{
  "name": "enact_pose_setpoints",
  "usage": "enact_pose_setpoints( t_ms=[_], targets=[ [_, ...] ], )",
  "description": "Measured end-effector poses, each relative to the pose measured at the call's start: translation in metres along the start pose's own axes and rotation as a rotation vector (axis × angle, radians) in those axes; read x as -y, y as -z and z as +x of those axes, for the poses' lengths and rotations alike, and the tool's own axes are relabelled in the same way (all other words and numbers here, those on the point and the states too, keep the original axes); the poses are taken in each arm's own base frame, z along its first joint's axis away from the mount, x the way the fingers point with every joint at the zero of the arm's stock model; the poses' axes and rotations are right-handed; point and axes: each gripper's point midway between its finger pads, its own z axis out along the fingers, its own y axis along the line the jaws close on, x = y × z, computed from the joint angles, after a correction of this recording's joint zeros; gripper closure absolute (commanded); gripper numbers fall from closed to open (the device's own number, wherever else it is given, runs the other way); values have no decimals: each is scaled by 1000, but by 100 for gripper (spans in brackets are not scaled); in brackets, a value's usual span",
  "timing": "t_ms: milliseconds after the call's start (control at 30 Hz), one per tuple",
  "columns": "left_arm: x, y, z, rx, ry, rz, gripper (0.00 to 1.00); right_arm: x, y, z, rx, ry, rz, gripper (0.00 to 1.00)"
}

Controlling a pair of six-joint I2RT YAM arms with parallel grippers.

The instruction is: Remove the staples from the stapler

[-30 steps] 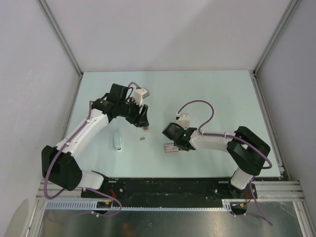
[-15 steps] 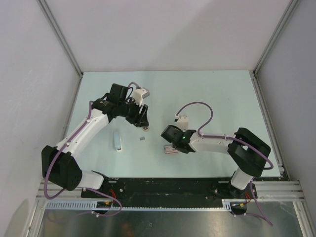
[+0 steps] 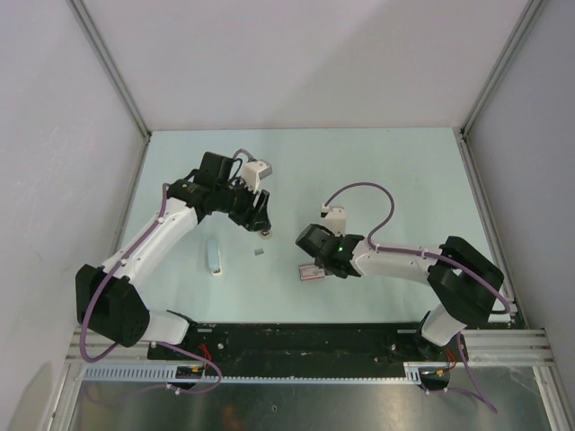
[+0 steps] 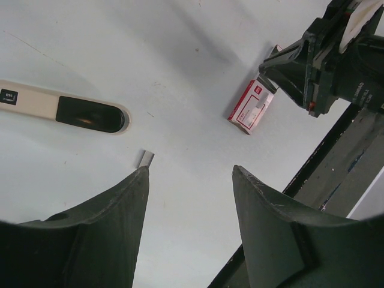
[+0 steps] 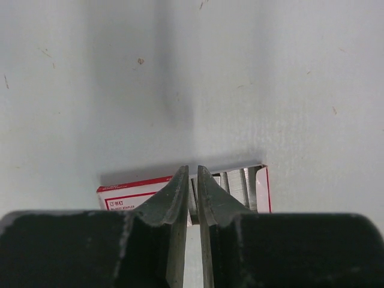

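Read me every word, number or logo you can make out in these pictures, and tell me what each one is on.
On the box of staples, pale label: red print in two short lines, too small to read; from the left wrist it is blurred too.
On the pale oblong tool, black tag at one end: white letters, too blurred to read.
On the black right gripper: small white letters, too small to read.
No other text shows.

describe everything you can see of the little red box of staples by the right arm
The box of staples is a small flat oblong with red edges, a pale printed label on top and grey metal strips showing at one end. It lies flat on the pale table near the front edge, well apart from a tiny grey staple strip. The right gripper has its jaws almost shut on it, with a thin grey part between them. Nothing else touches it.
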Motion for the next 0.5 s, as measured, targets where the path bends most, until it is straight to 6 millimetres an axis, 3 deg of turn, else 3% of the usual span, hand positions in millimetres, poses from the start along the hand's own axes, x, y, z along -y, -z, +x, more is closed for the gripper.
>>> enact_pose_setpoints(
  t_ms=[267,500],
  targets=[
    [-4,0,1,-4,-11,-22,37,10,-4,-12,8,-30,17,87],
    [-10,-1,4,-14,-28,-45,37,19,-7,-14,4,-39,35,98]
  ],
)
